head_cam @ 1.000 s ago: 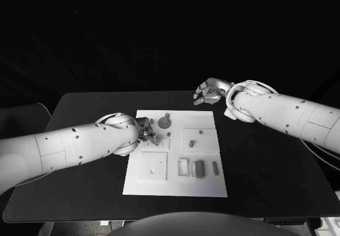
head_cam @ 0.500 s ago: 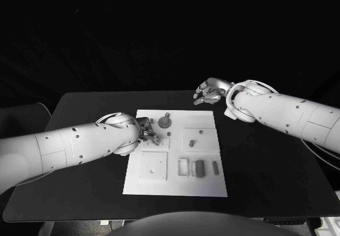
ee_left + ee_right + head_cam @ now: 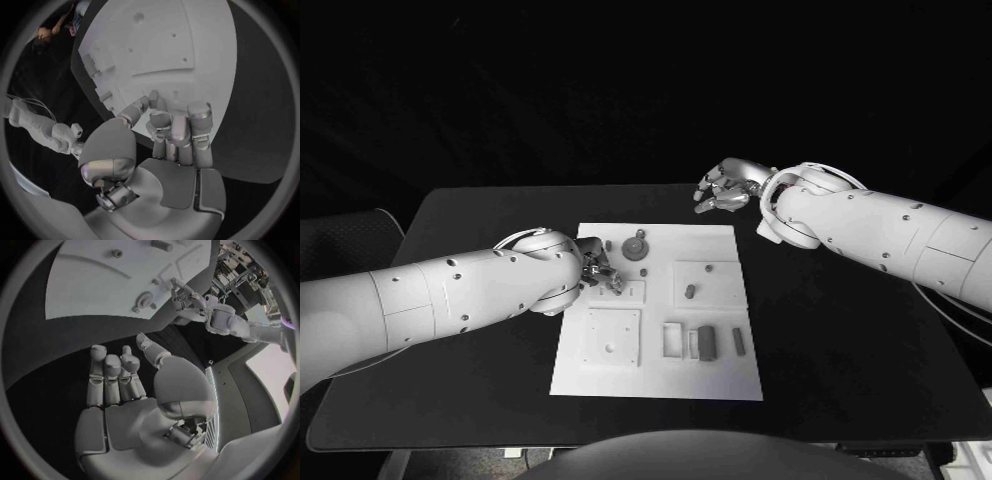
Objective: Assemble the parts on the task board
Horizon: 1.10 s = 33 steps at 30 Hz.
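Black table: left hand fingers over task board.

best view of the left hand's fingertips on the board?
Left wrist view: the left hand sits mid-frame, fingertips at the task board. In the head view the arm mostly hides that hand. The right wrist view shows it small.

left hand fingers curled, over task board
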Each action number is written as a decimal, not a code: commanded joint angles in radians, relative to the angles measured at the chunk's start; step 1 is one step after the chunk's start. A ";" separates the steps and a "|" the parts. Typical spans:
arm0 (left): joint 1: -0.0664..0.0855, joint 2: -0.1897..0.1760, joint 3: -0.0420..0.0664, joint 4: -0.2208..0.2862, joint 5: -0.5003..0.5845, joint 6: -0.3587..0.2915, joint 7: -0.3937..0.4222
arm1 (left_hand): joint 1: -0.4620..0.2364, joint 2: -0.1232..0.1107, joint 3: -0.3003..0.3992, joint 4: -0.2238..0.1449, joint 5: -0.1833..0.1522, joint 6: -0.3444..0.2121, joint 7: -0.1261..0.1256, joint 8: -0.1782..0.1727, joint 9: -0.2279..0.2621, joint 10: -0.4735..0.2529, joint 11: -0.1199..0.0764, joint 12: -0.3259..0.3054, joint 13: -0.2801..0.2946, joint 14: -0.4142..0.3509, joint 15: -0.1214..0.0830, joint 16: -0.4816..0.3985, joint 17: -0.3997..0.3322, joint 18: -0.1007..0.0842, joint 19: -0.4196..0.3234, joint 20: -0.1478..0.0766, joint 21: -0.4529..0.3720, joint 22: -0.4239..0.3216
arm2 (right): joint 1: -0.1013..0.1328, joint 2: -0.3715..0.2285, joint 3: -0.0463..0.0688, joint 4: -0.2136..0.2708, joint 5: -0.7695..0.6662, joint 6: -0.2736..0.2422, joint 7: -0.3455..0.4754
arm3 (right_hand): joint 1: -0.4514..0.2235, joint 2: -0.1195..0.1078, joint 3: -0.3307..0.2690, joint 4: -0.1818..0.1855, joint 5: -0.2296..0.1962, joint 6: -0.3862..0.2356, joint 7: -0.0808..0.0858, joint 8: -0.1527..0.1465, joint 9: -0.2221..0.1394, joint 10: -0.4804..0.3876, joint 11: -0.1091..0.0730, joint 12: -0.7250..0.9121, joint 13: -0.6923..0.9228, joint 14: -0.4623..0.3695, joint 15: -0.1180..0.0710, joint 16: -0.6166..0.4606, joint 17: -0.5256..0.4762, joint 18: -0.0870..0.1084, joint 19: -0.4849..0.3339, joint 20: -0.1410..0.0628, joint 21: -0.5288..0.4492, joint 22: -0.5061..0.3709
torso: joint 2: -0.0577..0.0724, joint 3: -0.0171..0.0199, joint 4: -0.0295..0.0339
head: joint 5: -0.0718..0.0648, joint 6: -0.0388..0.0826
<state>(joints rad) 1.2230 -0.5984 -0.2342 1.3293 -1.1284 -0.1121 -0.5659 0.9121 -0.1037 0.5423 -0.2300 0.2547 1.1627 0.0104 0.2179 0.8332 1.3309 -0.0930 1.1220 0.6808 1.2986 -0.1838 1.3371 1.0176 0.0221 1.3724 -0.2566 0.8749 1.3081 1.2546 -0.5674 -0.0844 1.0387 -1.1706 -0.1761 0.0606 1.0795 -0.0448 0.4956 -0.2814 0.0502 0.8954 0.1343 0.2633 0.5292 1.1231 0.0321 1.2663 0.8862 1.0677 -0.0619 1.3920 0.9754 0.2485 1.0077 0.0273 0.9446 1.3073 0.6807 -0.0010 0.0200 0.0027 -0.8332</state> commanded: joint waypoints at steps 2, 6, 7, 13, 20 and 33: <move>-0.005 0.000 -0.004 -0.004 -0.006 0.010 -0.027 | 0.056 0.072 0.042 -0.043 0.005 0.017 0.008 0.005 0.003 0.008 -0.001 0.003 -0.003 0.009 -0.006 0.007 0.002 0.065 0.001 0.008 0.005 0.015 | 0.000 0.000 0.000 0.000 -0.003 0.013 0.007 | -0.006 -0.006 0.005 0.002 0.002 0.003 0.011 -0.005 0.001 -0.004 0.001 -0.005 -0.002 -0.002 -0.007 -0.005 -0.001 0.013 -0.002 0.003 -0.007 0.011 | 0.000 -0.0003 -0.0001 | 0.000 0.000; -0.005 0.000 -0.004 -0.004 0.002 0.021 -0.025 | 0.054 0.072 0.042 -0.042 0.005 0.018 0.007 0.005 0.003 0.009 -0.002 0.003 -0.004 0.009 -0.006 0.007 0.002 0.064 0.001 0.008 0.005 0.015 | 0.000 0.000 0.000 0.000 -0.003 0.014 0.008 | -0.006 -0.007 0.005 0.002 0.002 0.003 0.011 -0.005 0.001 -0.004 0.001 -0.005 -0.002 -0.002 -0.007 -0.005 -0.001 0.013 -0.002 0.003 -0.007 0.011 | 0.000 -0.0003 -0.0002 | 0.000 -0.001; -0.005 0.000 -0.004 -0.004 0.004 0.024 -0.025 | 0.053 0.072 0.042 -0.041 0.005 0.019 0.007 0.005 0.003 0.010 -0.002 0.003 -0.005 0.009 -0.006 0.007 0.002 0.064 0.001 0.008 0.005 0.015 | 0.000 0.000 0.000 0.000 -0.003 0.014 0.008 | -0.006 -0.007 0.005 0.002 0.002 0.003 0.011 -0.005 0.001 -0.004 0.001 -0.005 -0.002 -0.002 -0.007 -0.005 -0.001 0.013 -0.002 0.003 -0.007 0.011 | 0.000 -0.0003 -0.0002 | 0.000 -0.001; -0.005 0.001 -0.004 -0.003 0.015 0.032 -0.022 | 0.041 0.065 0.037 -0.035 0.004 0.019 0.007 0.006 0.002 0.012 -0.003 0.002 -0.011 0.009 -0.006 0.007 0.000 0.063 0.001 0.010 0.006 0.015 | 0.000 0.001 0.000 0.000 -0.003 0.014 0.008 | -0.006 -0.007 0.005 0.002 0.002 0.003 0.011 -0.005 0.001 -0.004 0.001 -0.005 -0.002 -0.002 -0.007 -0.005 -0.001 0.013 -0.002 0.003 -0.007 0.011 | 0.000 0.0000 -0.0004 | 0.000 -0.002; -0.005 0.002 -0.004 -0.003 0.017 0.026 -0.019 | 0.011 0.029 0.018 -0.014 -0.050 0.019 0.005 0.005 0.001 0.013 -0.004 0.003 -0.022 0.007 -0.007 0.005 -0.004 0.064 0.001 0.009 0.005 0.014 | 0.000 0.001 0.000 0.000 -0.003 0.014 0.008 | -0.006 -0.007 0.005 0.002 0.002 0.003 0.011 -0.005 0.002 -0.004 0.001 -0.005 -0.002 -0.002 -0.007 -0.005 -0.001 0.013 -0.002 0.003 -0.007 0.011 | 0.000 0.0003 -0.0005 | 0.000 -0.001; -0.005 0.005 -0.004 -0.002 -0.001 0.025 -0.013 | -0.017 -0.030 0.001 0.026 -0.118 0.020 0.004 0.005 -0.001 0.012 -0.005 0.008 -0.032 0.006 -0.010 0.004 -0.008 0.068 0.001 0.007 0.002 0.012 | 0.000 0.000 0.000 0.001 -0.002 0.013 0.007 | -0.008 -0.008 0.005 0.002 0.002 0.002 0.011 -0.006 0.002 -0.004 0.001 -0.006 -0.002 -0.002 -0.007 -0.005 -0.001 0.013 -0.003 0.004 -0.007 0.011 | 0.000 0.0004 -0.0008 | -0.001 -0.002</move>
<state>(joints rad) 1.2236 -0.5963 -0.2340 1.3274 -1.1226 -0.1107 -0.5706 0.9088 -0.1101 0.5423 -0.2092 0.1436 1.1666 0.0072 0.2201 0.8339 1.3347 -0.0967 1.1263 0.6490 1.3023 -0.1812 1.3398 1.0112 0.0233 1.3742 -0.2516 0.8748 1.3077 1.2546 -0.5676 -0.0844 1.0382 -1.1706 -0.1745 0.0606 1.0755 -0.0488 0.4956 -0.2815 0.0502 0.8954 0.1343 0.2633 0.5299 1.1244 0.0308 1.2663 0.8854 1.0664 -0.0604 1.3919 0.9756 0.2485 1.0077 0.0273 0.9410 1.3073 0.6807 -0.0005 0.0192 0.0023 -0.8350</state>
